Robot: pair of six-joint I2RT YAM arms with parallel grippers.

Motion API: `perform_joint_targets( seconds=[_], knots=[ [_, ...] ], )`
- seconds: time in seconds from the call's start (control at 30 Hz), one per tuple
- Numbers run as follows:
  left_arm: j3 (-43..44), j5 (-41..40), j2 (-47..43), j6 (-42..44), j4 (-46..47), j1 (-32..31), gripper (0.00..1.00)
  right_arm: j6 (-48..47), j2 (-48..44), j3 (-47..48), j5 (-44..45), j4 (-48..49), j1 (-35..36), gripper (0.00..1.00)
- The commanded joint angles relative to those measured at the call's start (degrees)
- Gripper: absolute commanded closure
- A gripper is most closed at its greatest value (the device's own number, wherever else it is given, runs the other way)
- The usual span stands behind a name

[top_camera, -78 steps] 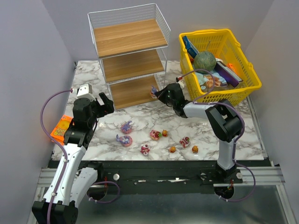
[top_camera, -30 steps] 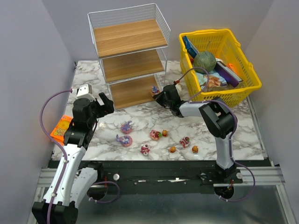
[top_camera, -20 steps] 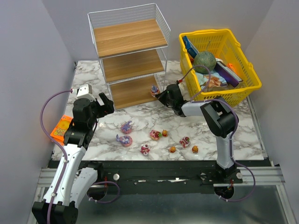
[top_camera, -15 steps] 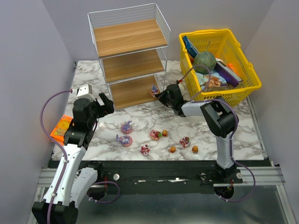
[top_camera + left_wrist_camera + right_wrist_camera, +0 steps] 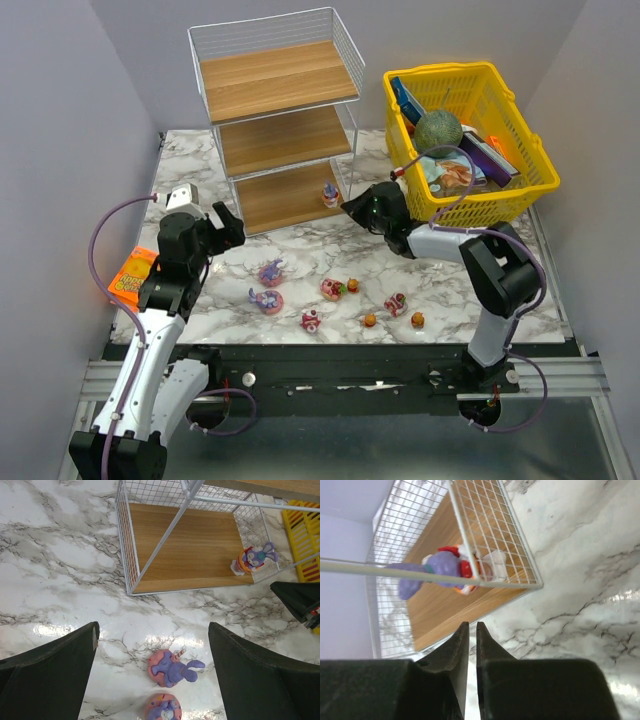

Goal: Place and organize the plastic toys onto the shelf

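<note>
Far left: orange packet flat on the marble table, its right side hidden under the left arm.

Left gripper hangs over the table in front of the shelf. Its fingers are spread wide with nothing between them. The wrist view crops both fingers at the bottom edge.

Eight plastic toys lie loose on the table in front of the shelf: two purple-on-pink at the left, red-pink in the middle, small orange ones toward the right. The two at the left are purple figures on round pink bases. The left wrist view catches only two, and the nearer one is cut off by the frame's bottom edge.

The ninth, a purple toy, sits on the shelf's bottom board at the front right corner. In the right wrist view a wire runs across it and it is blurred, so upright or tipped is unclear.

Right gripper is just right of that corner, outside the wire and apart from the toy. The top view can't resolve its jaws. The wrist view shows fingers almost pressed together with a thin slit between them, pinching nothing.

Far right: yellow basket with a green ball on top. The items under the ball overlap and are mostly hidden.
</note>
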Motion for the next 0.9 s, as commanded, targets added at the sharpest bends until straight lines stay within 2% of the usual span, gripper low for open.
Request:
perform_joint_targets(
  seconds=[0.0,0.07,0.2,0.3,0.47,0.63,0.87],
  knots=[
    [-1.0,0.6,-0.9,-0.5,0.4,-0.3,0.01,8.5,-5.7,-1.6,-1.7,-8.3,-0.7,0.62],
    [-1.2,0.6,-1.1,-0.5,0.5,-0.3,0.01,12.9,-6.8,-1.0,-4.4,-12.1,-0.8,0.6],
    [-1.4,1.3,-1.0,-0.7,1.2,-0.3,0.01,23.8,-6.4,0.9,-9.3,-12.0,-0.8,0.52],
    [-1.5,1.9,-1.0,-0.7,1.2,-0.3,0.01,29.0,-4.1,3.9,-10.3,-11.9,-0.6,0.51],
    [-1.3,2.4,-0.7,-1.0,1.3,-0.3,0.01,32.7,-0.7,8.6,-5.4,-13.4,-0.2,0.51],
    [-1.2,2.5,-0.5,-1.0,1.4,-0.5,0.01,35.8,1.7,12.0,-4.1,-15.9,0.1,0.51],
    [-1.4,2.0,-0.2,-0.7,1.4,-0.6,0.01,36.1,2.1,12.2,-2.1,-19.1,0.3,0.52]
  ],
)
